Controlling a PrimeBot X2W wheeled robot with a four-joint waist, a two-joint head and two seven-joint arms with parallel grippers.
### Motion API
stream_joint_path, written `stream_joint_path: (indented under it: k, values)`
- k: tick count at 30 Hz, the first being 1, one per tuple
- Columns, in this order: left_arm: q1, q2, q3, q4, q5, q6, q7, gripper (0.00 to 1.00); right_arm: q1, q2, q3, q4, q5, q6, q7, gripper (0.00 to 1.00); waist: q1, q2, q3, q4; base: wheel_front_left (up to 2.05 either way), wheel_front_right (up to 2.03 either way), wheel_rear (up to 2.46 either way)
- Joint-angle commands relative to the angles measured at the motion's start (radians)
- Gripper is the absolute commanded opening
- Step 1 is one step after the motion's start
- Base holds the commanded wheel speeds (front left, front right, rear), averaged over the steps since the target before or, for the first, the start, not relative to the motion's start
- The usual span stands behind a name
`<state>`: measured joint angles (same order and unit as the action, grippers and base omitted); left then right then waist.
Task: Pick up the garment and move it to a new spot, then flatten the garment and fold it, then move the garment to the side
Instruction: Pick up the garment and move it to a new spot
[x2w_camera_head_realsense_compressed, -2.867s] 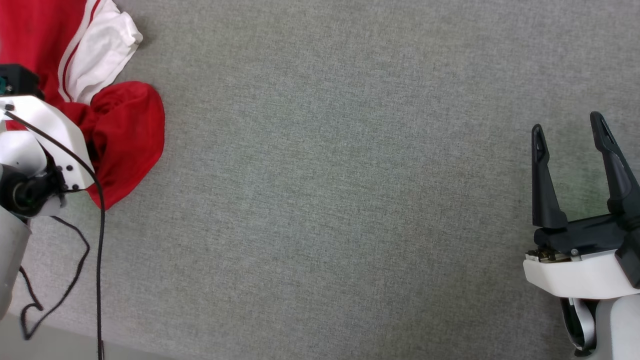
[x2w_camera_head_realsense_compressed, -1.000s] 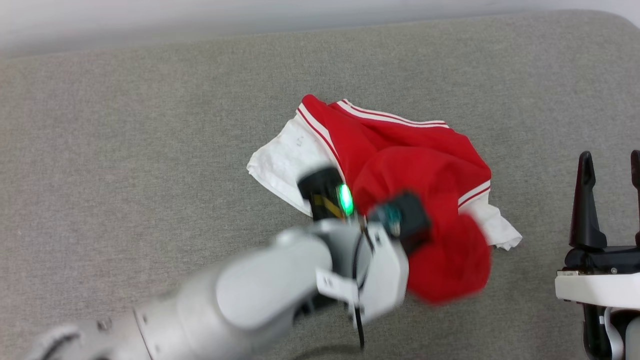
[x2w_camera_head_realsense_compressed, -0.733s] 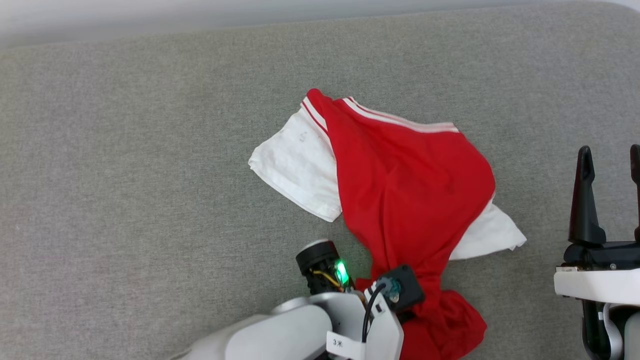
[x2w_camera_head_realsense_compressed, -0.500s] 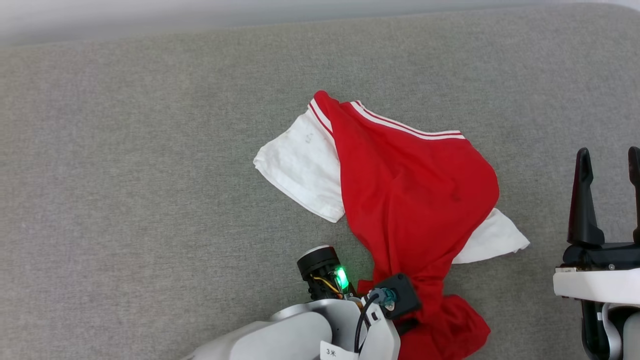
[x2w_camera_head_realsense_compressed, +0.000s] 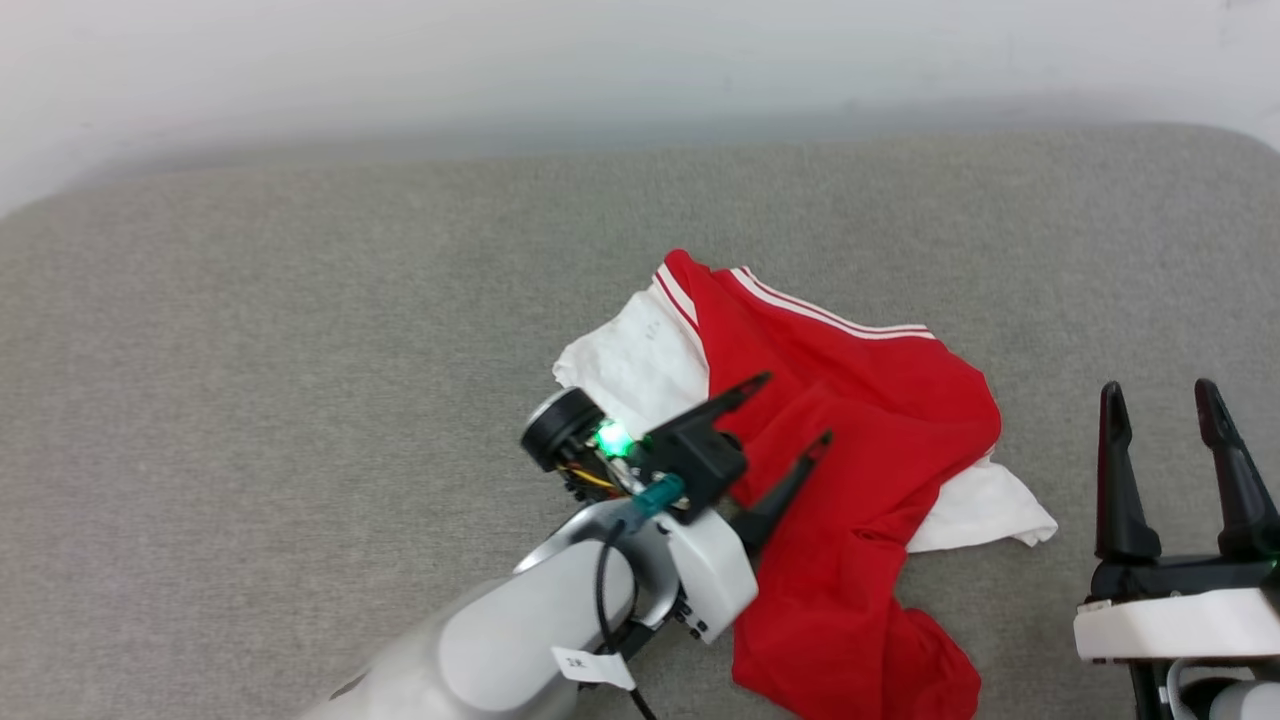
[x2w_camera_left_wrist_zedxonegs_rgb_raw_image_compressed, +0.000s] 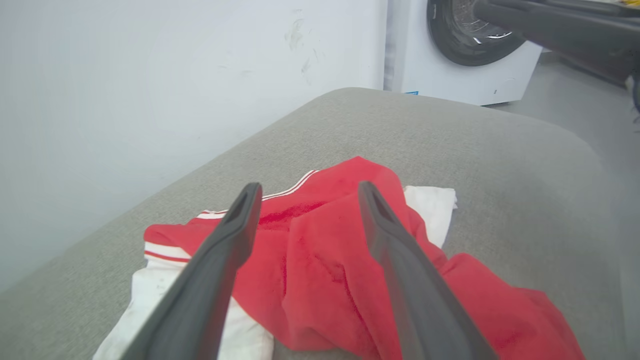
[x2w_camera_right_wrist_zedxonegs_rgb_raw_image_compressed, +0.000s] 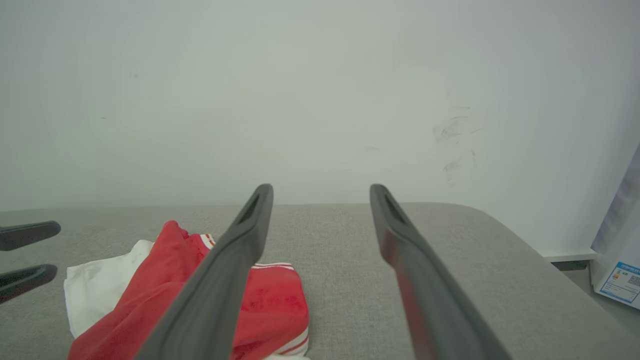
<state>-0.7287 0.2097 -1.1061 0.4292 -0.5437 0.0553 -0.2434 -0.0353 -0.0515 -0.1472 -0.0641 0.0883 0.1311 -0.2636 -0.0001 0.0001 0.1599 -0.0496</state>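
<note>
Red garment (x2w_camera_head_realsense_compressed: 885, 430) crumpled, beneath spread left claw (x2w_camera_head_realsense_compressed: 795, 408)

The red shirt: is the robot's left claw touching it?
Cannot tell. In the head view the open left gripper overlaps the garment, and the left wrist view shows cloth past both fingers, but neither shows contact or a gap.

Cropped at the head view's bottom edge: lower end of the garment (x2w_camera_head_realsense_compressed: 880, 430). Partly covered by the left arm (x2w_camera_head_realsense_compressed: 540, 630). Too small to read: tag (x2w_camera_head_realsense_compressed: 592, 668) on that arm, sticker (x2w_camera_right_wrist_zedxonegs_rgb_raw_image_compressed: 619, 282) in the right wrist view. Cut off atop the left wrist view: washing machine (x2w_camera_left_wrist_zedxonegs_rgb_raw_image_compressed: 450, 75).
</note>
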Motion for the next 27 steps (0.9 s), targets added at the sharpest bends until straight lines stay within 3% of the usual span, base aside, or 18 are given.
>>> stream_joint_path:
  k: [1,10,15,22,27]
  values:
    - [0.025,0.012,0.021,-0.004,-0.002,0.022,-0.011,1.0,0.013,0.002,0.003,0.005,-0.002,-0.001,-0.002,1.0,0.0001,-0.0001,-0.029,0.018,0.0,0.0,0.0]
    - [0.193,0.12,0.271,-0.154,0.07,0.199,-0.022,1.0,0.063,0.002,0.014,0.043,0.01,-0.001,-0.002,1.0,0.0001,-0.0001,-0.09,0.055,0.0,0.0,0.0]
    - [0.325,0.149,0.426,-0.247,0.13,0.262,-0.022,1.0,0.083,0.002,0.018,0.062,0.026,-0.001,-0.002,1.0,0.0001,-0.0001,-0.115,0.077,0.0,0.0,0.0]
    - [0.5,0.136,0.609,-0.318,0.2,0.292,-0.022,1.0,0.105,0.002,0.038,0.085,0.05,-0.001,-0.002,1.0,0.0001,-0.0001,-0.147,0.097,0.0,0.0,0.0]
    - [0.606,0.104,0.716,-0.35,0.241,0.277,-0.022,1.0,0.118,0.002,0.047,0.087,0.062,-0.001,-0.002,1.0,0.0001,-0.0001,-0.16,0.102,0.0,0.0,0.0]
